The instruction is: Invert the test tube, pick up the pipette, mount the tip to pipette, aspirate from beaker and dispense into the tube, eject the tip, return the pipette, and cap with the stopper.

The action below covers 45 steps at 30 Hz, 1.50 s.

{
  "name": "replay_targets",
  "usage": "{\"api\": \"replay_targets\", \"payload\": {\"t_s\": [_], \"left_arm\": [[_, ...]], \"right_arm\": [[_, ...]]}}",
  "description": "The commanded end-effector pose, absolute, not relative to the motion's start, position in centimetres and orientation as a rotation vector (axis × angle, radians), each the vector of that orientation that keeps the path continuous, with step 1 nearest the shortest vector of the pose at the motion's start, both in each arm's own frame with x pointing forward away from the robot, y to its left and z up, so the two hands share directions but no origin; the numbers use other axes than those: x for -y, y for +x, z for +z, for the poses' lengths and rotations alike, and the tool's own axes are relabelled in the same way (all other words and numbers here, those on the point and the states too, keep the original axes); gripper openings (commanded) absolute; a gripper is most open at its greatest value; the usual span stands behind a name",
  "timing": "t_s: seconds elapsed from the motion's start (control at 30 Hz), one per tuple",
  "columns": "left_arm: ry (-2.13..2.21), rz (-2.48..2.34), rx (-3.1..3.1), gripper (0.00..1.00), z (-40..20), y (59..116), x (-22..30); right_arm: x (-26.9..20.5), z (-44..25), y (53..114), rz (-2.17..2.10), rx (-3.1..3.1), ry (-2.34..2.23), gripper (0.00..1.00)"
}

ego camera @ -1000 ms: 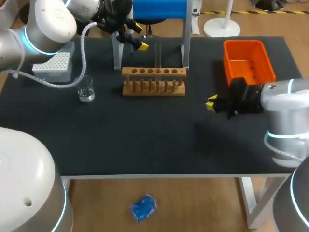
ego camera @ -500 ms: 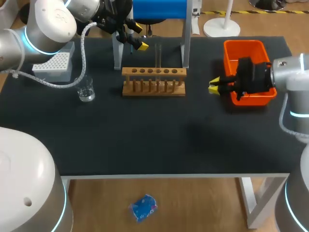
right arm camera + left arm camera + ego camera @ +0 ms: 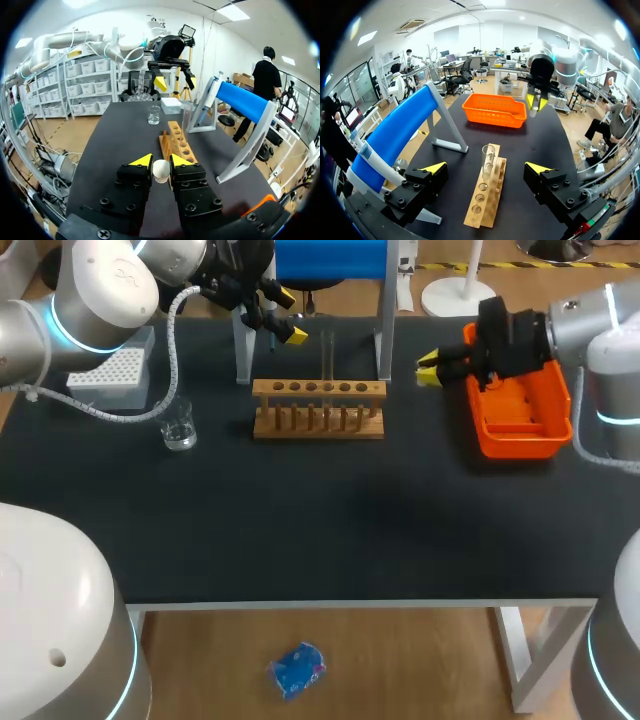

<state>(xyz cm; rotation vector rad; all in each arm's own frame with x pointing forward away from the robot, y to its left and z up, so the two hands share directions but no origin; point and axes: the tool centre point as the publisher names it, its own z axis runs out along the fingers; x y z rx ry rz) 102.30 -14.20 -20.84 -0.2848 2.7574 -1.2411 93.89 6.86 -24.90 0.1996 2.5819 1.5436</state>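
Item, far left of the black counter [image 3: 320,530]: white perforated pipette-tip box [image 3: 110,375]; individual tips not made out. Next, small clear glass beaker [image 3: 180,427], standing apart in front of the box; liquid level cannot be told. Left end effector [image 3: 486,168]: fingers wide apart, holding nothing, hanging at the back of the counter over the near end of the rack. Whitish pipette [image 3: 330,260], hanging upright at the left end of its grey metal stand [image 3: 240,355] at the counter's rear, behind the rack. Light wooden test-tube rack [image 3: 318,420], a row of holes, holding one clear glass test tube [image 3: 328,355]; the tube stands upright with its long axis vertical and its open mouth up, contents too clear to judge. Right end effector [image 3: 160,161]: fingers clamped from both sides on a small white rounded stopper [image 3: 161,171], raised above the counter between the rack and the basket. Governing relation: the tube lies straight ahead of the stopper along those fingers, leftward across the counter, so capping appears to call for bringing the stopper over the mouth and pressing down the tube's axis; the left arm is nearer the tube, but the right carries the stopper. Far right: orange plastic basket [image 3: 520,435], contents not made out.
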Motion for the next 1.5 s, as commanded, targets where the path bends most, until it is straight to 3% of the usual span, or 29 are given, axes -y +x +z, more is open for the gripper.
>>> {"api": "replay_targets", "payload": {"t_s": [0.03, 0.47, 1.17, 1.5], "left_arm": [[-0.282, -1.246, -2.754, 1.00, -20.9, 102.3, 14.1], [-0.252, -1.249, -2.782, 1.00, -22.2, 102.2, 14.3], [-0.240, -1.231, -2.770, 1.00, -23.1, 103.0, 13.9], [-0.240, -1.231, -2.770, 1.00, -23.1, 103.0, 13.9]], "right_arm": [[-6.8, -25.0, 94.3, 1.569, -2.628, 0.158, 0.00], [-6.8, -24.9, 94.4, 1.590, -2.616, 0.151, 0.00], [-12.8, -21.4, 99.2, 1.611, -2.556, -0.075, 0.00], [-13.0, -21.1, 99.1, 1.610, -2.552, -0.081, 0.00]]}}
